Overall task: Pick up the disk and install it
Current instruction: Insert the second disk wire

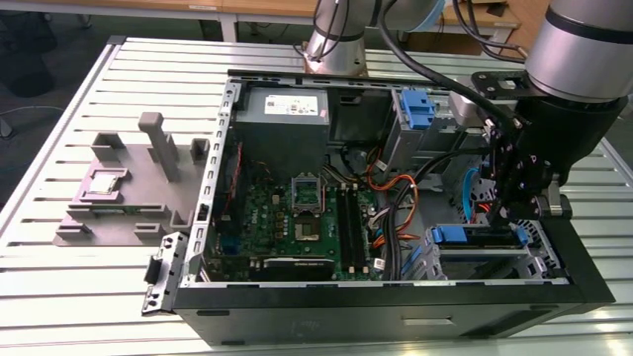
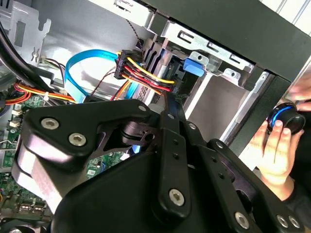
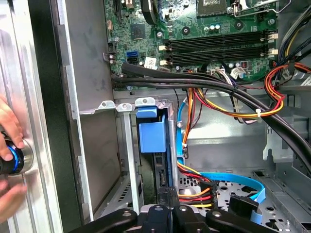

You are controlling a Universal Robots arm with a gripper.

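Mostly hidden: disk point(image 3: 151, 137) w/in drive cage point(image 3: 127, 145)

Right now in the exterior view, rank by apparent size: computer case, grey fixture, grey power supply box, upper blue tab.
1. computer case
2. grey fixture
3. grey power supply box
4. upper blue tab, clearly smallest

Disk point(image 1: 482, 236) with blue carrier tab point(image 3: 152, 136), seated edge-on in the drive cage at the lower right of the exterior view, cables loose beside the cage.
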